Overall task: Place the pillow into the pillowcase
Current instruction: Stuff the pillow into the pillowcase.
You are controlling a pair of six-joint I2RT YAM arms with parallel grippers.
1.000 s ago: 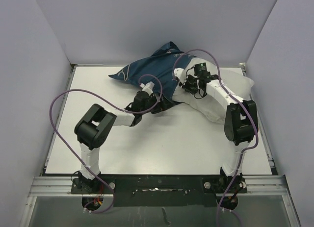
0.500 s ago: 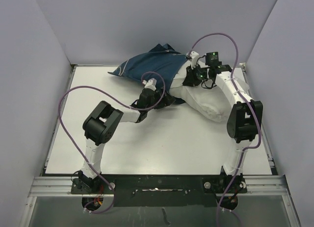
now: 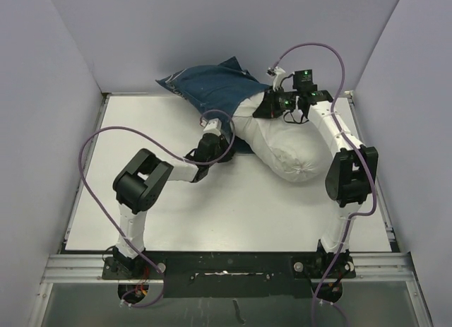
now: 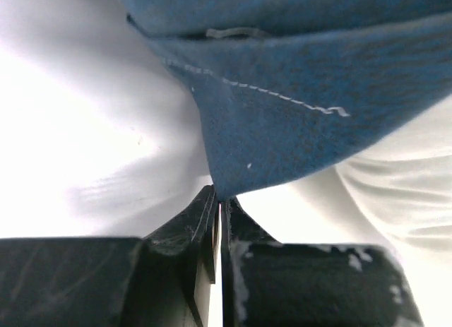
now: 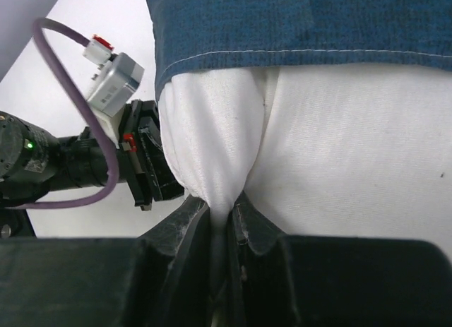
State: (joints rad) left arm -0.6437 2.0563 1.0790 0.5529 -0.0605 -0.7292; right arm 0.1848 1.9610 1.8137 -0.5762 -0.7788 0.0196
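Both pairs of fingers are gripping fabric tightly. The left gripper (image 4: pixel 216 202) is pinching the stitched hem of the navy pillowcase (image 3: pixel 208 87) between fingers that are almost touching. The right gripper (image 5: pixel 227 205) is squeezing a fold of the white pillow (image 3: pixel 286 149) just below that hem, with its fingers narrow. The pillow's far end is sitting inside the pillowcase's mouth, while most of it is lying uncovered, pointing toward the right edge of the table (image 3: pixel 212 207). The pillowcase is lying at the far edge, near its middle, beside the back wall (image 3: pixel 176 30).
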